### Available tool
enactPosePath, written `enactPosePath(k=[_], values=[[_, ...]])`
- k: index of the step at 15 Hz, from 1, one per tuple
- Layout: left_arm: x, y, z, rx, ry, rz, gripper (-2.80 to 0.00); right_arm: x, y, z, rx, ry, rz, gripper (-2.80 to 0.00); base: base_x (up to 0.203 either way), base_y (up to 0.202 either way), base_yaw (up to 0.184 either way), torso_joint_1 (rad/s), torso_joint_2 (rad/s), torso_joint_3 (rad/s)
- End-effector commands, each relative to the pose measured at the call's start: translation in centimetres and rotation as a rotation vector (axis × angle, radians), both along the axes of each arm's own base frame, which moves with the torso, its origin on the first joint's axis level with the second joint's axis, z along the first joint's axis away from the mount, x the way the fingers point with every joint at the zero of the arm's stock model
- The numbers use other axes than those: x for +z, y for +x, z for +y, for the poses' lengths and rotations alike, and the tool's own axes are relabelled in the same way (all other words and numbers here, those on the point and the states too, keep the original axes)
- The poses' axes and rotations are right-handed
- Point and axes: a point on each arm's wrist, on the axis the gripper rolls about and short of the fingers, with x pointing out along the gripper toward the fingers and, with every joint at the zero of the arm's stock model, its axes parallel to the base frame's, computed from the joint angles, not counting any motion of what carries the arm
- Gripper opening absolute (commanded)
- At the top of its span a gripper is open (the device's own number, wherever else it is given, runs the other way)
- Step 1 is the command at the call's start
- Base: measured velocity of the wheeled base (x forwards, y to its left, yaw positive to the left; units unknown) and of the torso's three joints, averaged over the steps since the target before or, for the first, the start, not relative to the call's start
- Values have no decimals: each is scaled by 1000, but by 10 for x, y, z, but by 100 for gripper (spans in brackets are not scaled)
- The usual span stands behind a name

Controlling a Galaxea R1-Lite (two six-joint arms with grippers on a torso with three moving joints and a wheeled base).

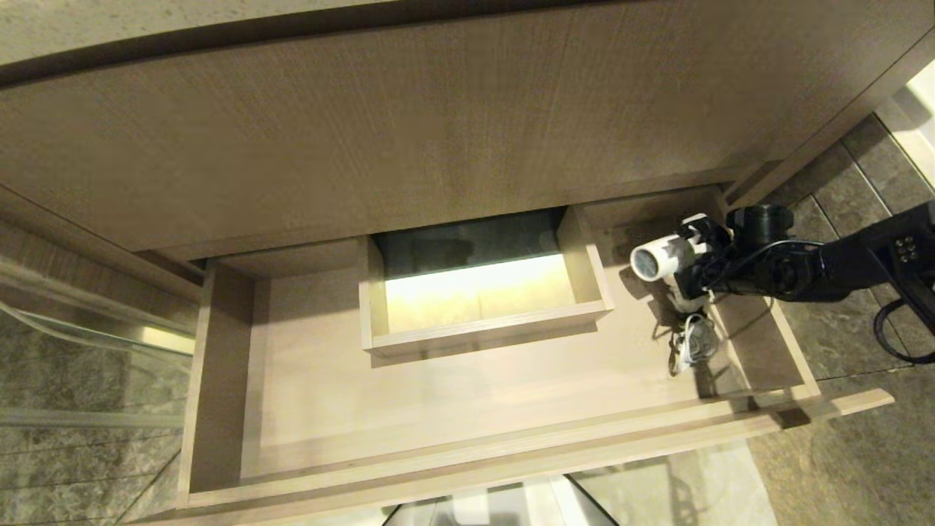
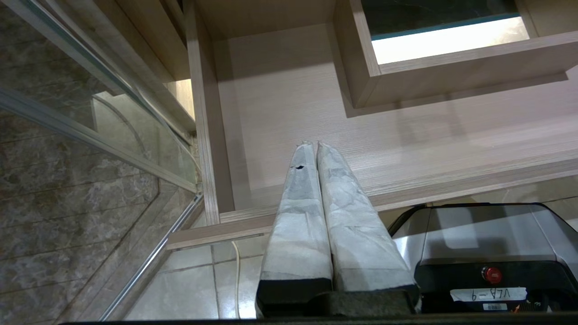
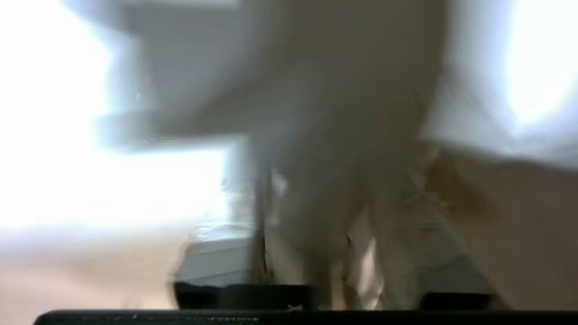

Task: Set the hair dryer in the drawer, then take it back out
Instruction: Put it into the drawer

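Dryer (image 1: pixel 661 259): small, white, short round barrel pointing toward the robot's left, open muzzle end facing the head camera. Handle runs down behind the right gripper (image 1: pixel 694 267); bundled white cord (image 1: pixel 690 343) hangs below it, coil on or just over the drawer floor, can't tell which. Dryer sits at the right end of the open drawer (image 1: pixel 219 380), between the box-shaped cut-out (image 1: pixel 486 321) and the right side wall, just above the floor. Right gripper comes in from the right and its fingers are at the dryer body; can't tell if they clamp it or stand loose, wrist view too blurred. Left gripper (image 2: pixel 314 146) parked over the drawer's front left corner, padded fingers (image 2: pixel 298 207) pressed together, empty. Tall wood panel (image 1: pixel 438 124) above the drawer, tiled floor (image 1: pixel 840 453) around.
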Motion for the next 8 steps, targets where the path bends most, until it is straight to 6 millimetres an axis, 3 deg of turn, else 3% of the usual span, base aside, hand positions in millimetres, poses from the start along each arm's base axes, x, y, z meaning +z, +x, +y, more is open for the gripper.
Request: enactPosePath(k=[1, 5, 8], values=[[0, 0, 0, 0, 0, 2, -280, -5, 3, 0, 2, -4, -4, 0, 0, 0, 0, 0, 0, 0], [0, 0, 0, 0, 0, 2, -280, 39, -13, -1, -15, 7, -88, 0, 0, 0, 0, 0, 0, 0], [0, 0, 0, 0, 0, 2, -280, 97, -58, -4, -67, 73, -166, 0, 0, 0, 0, 0, 0, 0]])
